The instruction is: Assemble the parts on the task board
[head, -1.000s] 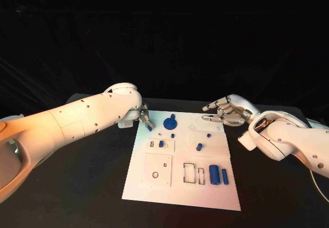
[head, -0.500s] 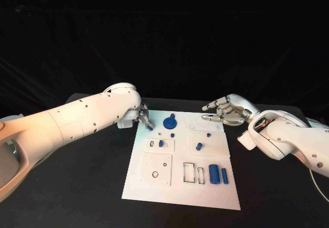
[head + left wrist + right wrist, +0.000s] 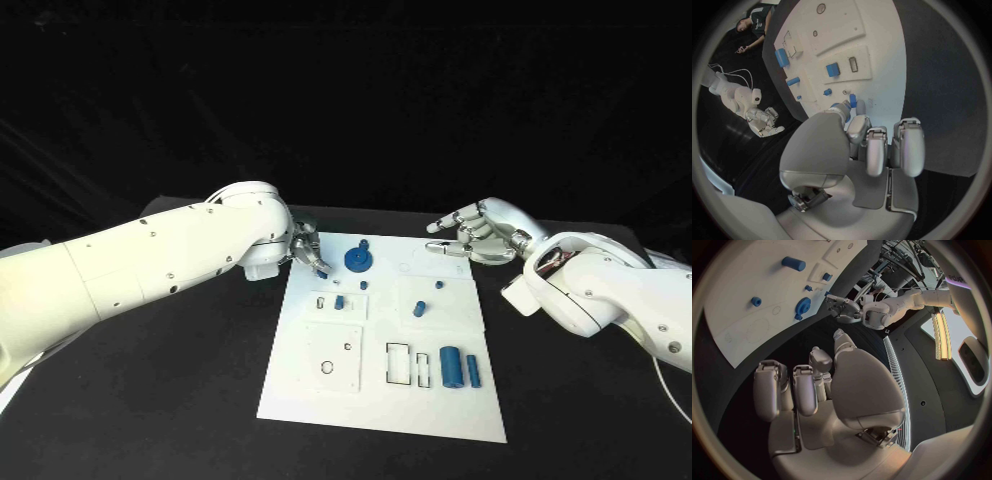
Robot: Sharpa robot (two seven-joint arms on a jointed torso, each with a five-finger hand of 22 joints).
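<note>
Matt white task board (image 3: 378,395), black cloth

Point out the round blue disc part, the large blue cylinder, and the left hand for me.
round blue disc part (image 3: 359,264): head view, its flat face.
large blue cylinder (image 3: 451,365): head view, mid-length.
left hand (image 3: 306,250): head view, fingers at board's edge.

1 white task board (image 3: 378,395) lies on 1 black table (image 3: 173,400). On it I count 7 blue parts: 1 round disc (image 3: 361,264), 2 long cylinders (image 3: 451,367), 4 small pegs (image 3: 418,309). 1 more small blue piece (image 3: 319,269) sits at the left fingers. 2 hands: left (image 3: 302,248), right (image 3: 473,233).
</note>
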